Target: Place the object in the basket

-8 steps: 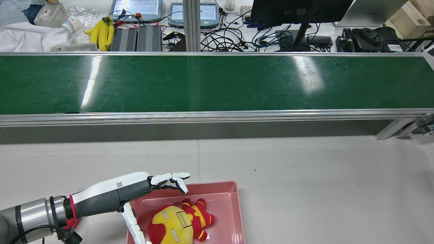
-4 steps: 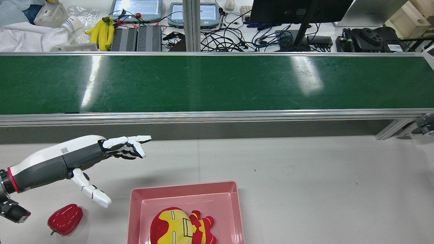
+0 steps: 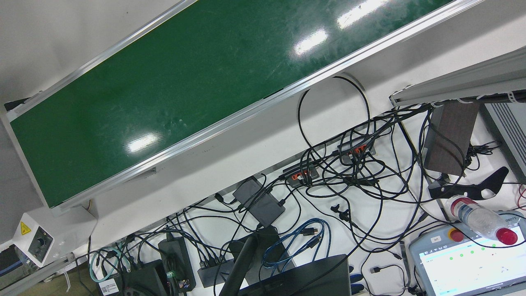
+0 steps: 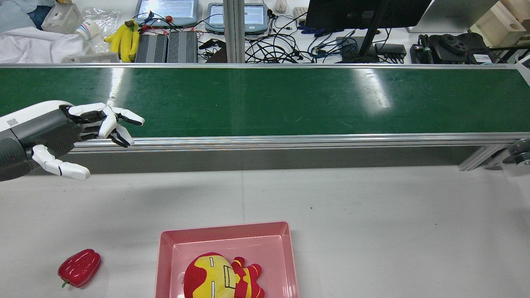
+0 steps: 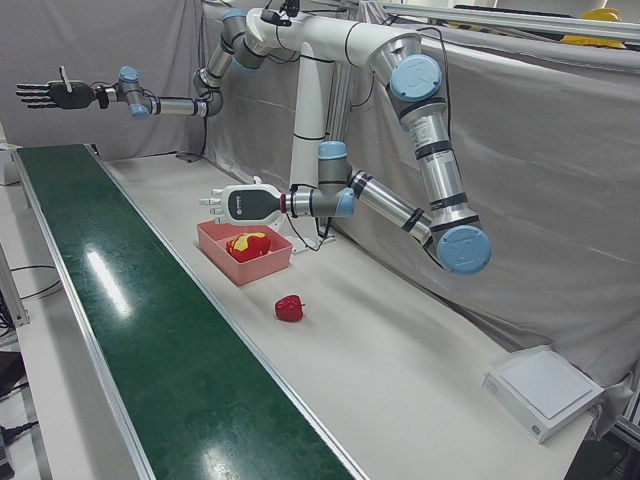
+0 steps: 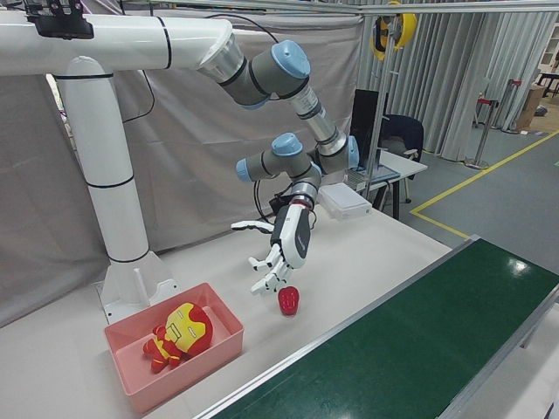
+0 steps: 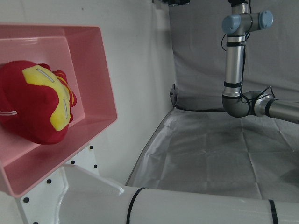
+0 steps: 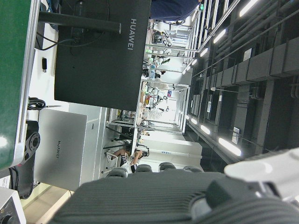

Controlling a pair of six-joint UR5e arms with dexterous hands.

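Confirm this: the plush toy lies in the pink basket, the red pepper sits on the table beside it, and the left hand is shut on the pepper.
Not quite. The left hand is open and holds nothing; the rear view shows it raised near the conveyor, far from the red pepper. The plush toy does lie in the pink basket, with the pepper on the table beside it.

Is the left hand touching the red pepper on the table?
Apart. In the rear view the left hand is raised near the conveyor's edge with fingers spread, while the red pepper lies alone on bare table beside the pink basket.
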